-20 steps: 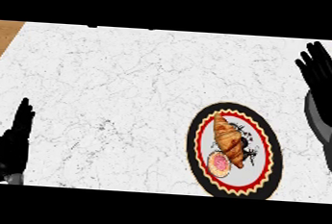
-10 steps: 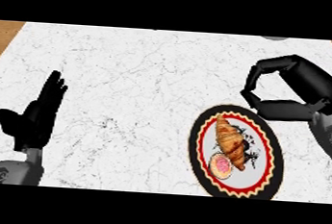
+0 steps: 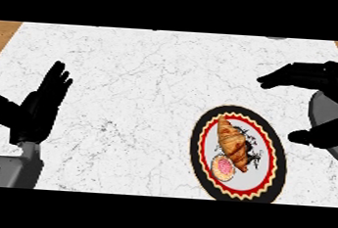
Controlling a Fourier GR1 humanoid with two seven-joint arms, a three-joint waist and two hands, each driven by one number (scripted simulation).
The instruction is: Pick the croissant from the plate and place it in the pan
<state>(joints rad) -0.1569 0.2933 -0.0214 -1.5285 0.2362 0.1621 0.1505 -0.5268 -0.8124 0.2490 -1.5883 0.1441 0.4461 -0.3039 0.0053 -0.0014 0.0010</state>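
- Head view: our right hand (image 3: 315, 78) hovers spread open beyond the plate (image 3: 272, 141), holding nothing; the croissant (image 3: 233, 141) lies there beside a pink pastry (image 3: 223, 167).
- We judge the reach under way; next, descend and close on it.
- Left hand (image 3: 36, 107) rests open.
- Pan partly in sight.

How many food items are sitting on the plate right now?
2. The croissant lies lengthwise along the middle of the plate; a small round pink-topped pastry sits just below it, toward the plate's near-left rim. Nothing covers the plate.

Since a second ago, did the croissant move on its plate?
No. The croissant lies in the same spot on the plate, beside the pink donut.
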